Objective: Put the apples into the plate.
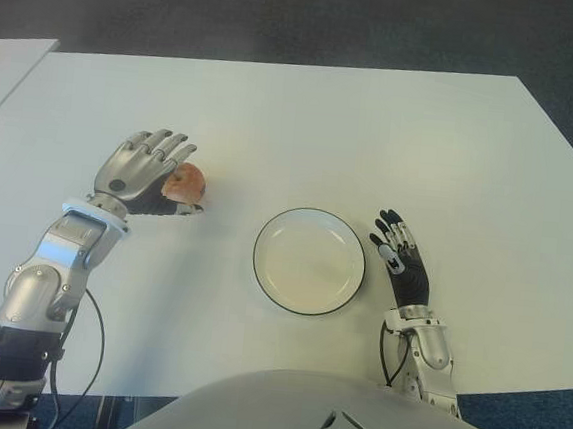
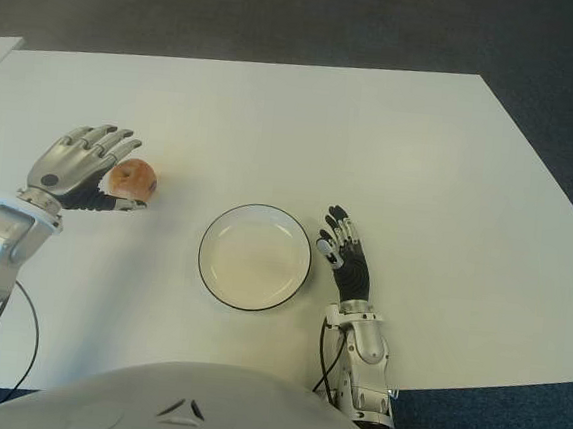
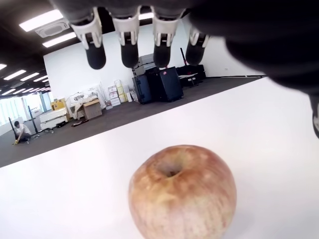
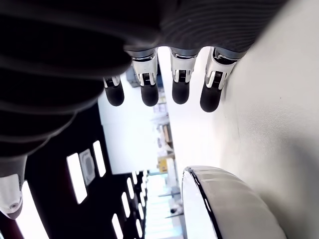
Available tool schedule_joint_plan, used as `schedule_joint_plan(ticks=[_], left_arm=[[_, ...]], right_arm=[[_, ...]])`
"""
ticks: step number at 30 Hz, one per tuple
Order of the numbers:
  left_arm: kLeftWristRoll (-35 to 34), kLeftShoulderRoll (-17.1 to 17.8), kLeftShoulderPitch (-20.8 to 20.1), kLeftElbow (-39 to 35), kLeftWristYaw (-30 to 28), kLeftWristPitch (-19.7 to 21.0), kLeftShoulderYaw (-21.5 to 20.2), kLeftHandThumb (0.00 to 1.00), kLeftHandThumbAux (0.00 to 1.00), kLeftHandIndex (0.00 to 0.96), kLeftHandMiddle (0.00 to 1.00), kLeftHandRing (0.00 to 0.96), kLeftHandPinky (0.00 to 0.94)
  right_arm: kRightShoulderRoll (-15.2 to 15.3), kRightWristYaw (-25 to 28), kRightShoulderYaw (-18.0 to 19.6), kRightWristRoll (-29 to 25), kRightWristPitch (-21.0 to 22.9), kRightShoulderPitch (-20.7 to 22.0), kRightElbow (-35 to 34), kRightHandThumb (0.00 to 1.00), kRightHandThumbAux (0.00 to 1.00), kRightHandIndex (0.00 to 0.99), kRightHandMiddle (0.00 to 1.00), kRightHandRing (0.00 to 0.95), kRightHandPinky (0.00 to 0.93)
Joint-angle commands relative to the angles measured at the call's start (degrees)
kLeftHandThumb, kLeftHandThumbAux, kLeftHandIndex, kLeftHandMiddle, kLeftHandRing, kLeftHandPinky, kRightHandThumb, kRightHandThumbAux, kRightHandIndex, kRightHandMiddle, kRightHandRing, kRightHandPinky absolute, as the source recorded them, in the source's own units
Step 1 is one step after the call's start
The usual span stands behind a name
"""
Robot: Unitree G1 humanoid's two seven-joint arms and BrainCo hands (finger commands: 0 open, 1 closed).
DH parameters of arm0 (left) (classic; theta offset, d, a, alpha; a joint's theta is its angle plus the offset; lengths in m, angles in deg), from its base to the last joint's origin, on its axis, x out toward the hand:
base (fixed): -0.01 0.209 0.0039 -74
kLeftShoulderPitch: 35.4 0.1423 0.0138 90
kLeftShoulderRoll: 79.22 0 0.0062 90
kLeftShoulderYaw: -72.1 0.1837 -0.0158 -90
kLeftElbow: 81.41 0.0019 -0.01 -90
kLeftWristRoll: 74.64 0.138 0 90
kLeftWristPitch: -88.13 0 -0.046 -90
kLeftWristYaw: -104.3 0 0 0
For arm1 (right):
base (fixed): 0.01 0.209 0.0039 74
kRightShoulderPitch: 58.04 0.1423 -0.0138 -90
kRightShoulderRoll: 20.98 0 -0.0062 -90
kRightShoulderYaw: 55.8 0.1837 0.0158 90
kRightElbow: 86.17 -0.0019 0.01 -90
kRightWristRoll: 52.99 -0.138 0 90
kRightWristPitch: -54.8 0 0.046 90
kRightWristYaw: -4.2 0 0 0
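While our left hand [image 1: 148, 169] reaches out over the left part of the white counter [image 1: 393, 144], its fingers [image 3: 128, 47] are spread and only loosely arched, and they hold nothing. We see one apple [image 1: 185, 182] sitting on the counter just under and beyond the palm, on the side of the hand that faces the plate. From our left wrist view the apple stands upright with its stem dimple up, yellowish with reddish-brown blush, and the fingertips hang above and past it with clear air between; whether the thumb touches the fruit we cannot tell. We see the plate [image 1: 266, 235], white with a dark rim, lying near the middle of the counter's near edge, well apart from the apple and holding nothing. Our right hand [image 1: 400, 257] shows just beside the plate on its right, fingers extended and relaxed, grasping nothing, with the plate's rim close by in our right wrist view.
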Motion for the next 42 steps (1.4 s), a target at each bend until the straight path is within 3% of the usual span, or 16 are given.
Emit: schedule_joint_plan(ticks=[1,22,42], left_arm=[[-1.35,0.87,-1.33,3.71,1.33,0.17,2.23,0.268,0.307,0.018,0.0,0.0,0.0],[-4.21,1.28,-4.77,11.15,2.48,3.35,7.15,0.283,0.337,0.0,0.0,0.0,0.0],[-3.16,1.83,-7.35,17.16,6.72,6.53,11.95,0.295,0.303,0.0,0.0,0.0,0.0]], right_arm=[[-0.18,0.04,0.43,-0.31,1.57,-0.64,2.68,0.143,0.512,0.0,0.0,0.0,0.0],[0.23,-0.18,0.46,1.04,1.31,-0.27,3.68,0.135,0.492,0.0,0.0,0.0,0.0],[0.15,-0.58,1.02,1.39,1.36,-0.72,3.73,0.133,0.505,0.0,0.0,0.0,0.0]])
